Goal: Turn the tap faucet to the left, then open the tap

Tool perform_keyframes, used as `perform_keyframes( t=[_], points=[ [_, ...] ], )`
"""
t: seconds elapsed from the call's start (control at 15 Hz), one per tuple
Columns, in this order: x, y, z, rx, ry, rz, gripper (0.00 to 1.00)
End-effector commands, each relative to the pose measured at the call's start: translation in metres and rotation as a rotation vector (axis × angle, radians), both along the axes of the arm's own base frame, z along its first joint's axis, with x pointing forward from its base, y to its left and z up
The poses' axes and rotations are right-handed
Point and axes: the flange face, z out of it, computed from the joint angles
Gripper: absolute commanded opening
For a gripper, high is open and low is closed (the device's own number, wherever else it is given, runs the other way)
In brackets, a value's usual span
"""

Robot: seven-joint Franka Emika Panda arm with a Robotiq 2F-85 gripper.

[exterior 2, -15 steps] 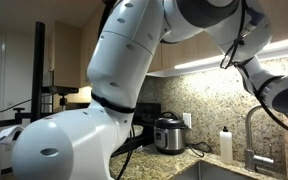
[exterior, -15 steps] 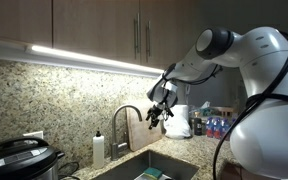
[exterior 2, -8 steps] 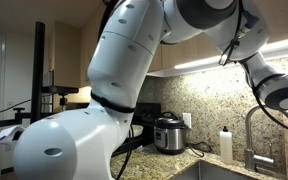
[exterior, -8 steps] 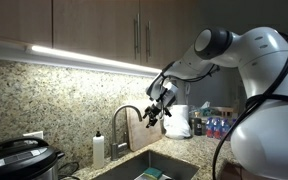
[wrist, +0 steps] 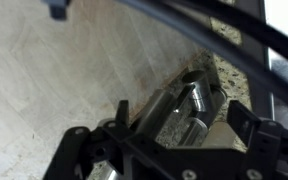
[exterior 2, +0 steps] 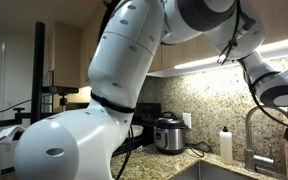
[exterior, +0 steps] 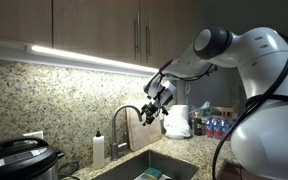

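The tap faucet [exterior: 116,128] was a tall, slim tap of silver metal, standing upright at the back of the sink [exterior: 162,160] against the speckled stone backsplash [exterior: 64,95]. Its straight stem rose into a high arched gooseneck, and the spout tip curved down over the basin. It stood just beside a small white soap bottle [exterior: 98,149] and reached well above it.

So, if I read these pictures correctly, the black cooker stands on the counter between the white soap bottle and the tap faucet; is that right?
Not quite: it is the soap bottle that stands on the counter between the cooker and the tap faucet, as seen in both exterior views.
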Motion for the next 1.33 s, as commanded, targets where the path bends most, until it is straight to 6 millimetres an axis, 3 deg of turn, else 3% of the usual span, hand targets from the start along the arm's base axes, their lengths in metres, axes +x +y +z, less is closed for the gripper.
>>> perform_keyframes(
  t=[0.0, 0.47, 0.87, 0.93, 1.27],
  points=[
    [-0.004, 0.008, 0.001, -0.036, -0.017, 0.062, 1.00],
    [-0.013, 0.018, -0.008, -0.071, -0.030, 0.137, 1.00],
    [-0.036, 0.031, -0.025, -0.072, -0.058, 0.197, 1.00],
    [-0.026, 0.038, -0.016, -0.074, -0.053, 0.209, 1.00],
    [-0.036, 0.056, -0.019, -0.095, -0.067, 0.248, 1.00]
  ],
)
